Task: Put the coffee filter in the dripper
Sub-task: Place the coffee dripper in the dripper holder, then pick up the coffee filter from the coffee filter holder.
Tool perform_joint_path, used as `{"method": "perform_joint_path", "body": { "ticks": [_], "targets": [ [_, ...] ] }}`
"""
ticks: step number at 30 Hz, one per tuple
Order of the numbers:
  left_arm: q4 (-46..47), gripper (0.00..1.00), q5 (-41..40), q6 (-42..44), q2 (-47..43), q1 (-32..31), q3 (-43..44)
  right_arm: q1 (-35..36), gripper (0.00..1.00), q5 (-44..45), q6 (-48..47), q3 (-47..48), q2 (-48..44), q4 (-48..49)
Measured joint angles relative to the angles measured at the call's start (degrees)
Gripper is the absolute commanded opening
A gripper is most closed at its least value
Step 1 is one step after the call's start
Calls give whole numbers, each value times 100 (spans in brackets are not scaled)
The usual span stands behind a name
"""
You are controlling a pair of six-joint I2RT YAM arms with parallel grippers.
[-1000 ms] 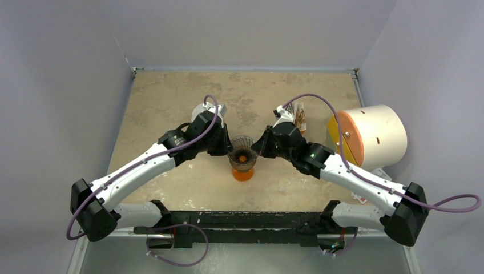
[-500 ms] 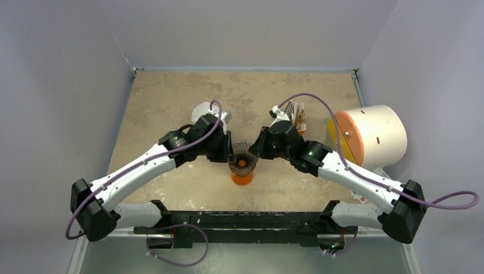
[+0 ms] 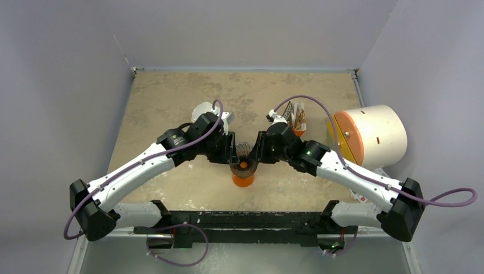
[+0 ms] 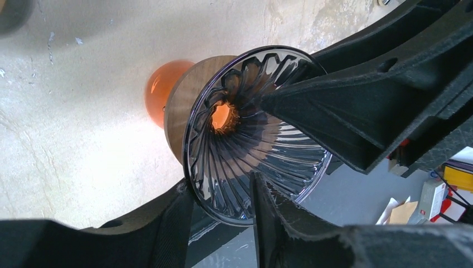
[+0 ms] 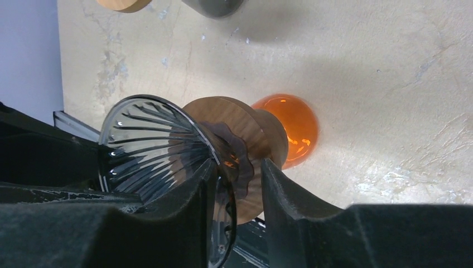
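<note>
The dripper (image 3: 242,150) is a clear ribbed glass cone with a wooden collar (image 5: 234,117) on an orange glass base (image 3: 243,181), standing mid-table. My left gripper (image 3: 231,149) straddles its left rim, one finger outside and one inside the cone (image 4: 245,139). It is opening around the glass wall in the left wrist view (image 4: 220,190). My right gripper (image 3: 257,149) straddles the right rim the same way, fingers opening around the glass. The cone is empty. I cannot pick out a coffee filter for certain.
A brown and white stack (image 3: 295,117) stands behind my right wrist. A big white cylinder with an orange end (image 3: 371,134) lies at the right. A white round thing (image 3: 201,110) sits behind my left wrist. Grey (image 5: 215,5) and tan (image 5: 117,3) objects show farther off.
Both grippers have opened at the dripper's rim. The dripper has shifted slightly toward the near edge.
</note>
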Motion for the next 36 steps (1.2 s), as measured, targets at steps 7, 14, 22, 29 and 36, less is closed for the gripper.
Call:
{"method": "perform_joint_path", "body": {
  "ticks": [7, 14, 22, 29, 36],
  "targets": [
    [-199, 52, -94, 98, 0, 0, 195, 0, 47, 98, -96, 273, -118, -175],
    [-584, 56, -455, 323, -2, 13, 518, 0, 53, 439, -391, 754, -332, -730],
    [-844, 62, -1016, 756, -197, 13, 787, -13, 56, 1580, -1187, 1611, -321, -1373],
    [-1161, 72, -1829, 1060, -461, 13, 820, -264, 56, 2557, -1982, 2149, 107, -1792],
    [-1154, 81, -2417, 1279, -901, 13, 710, -1054, 56, 2813, -2592, 2452, 761, -1969]
  ]
}}
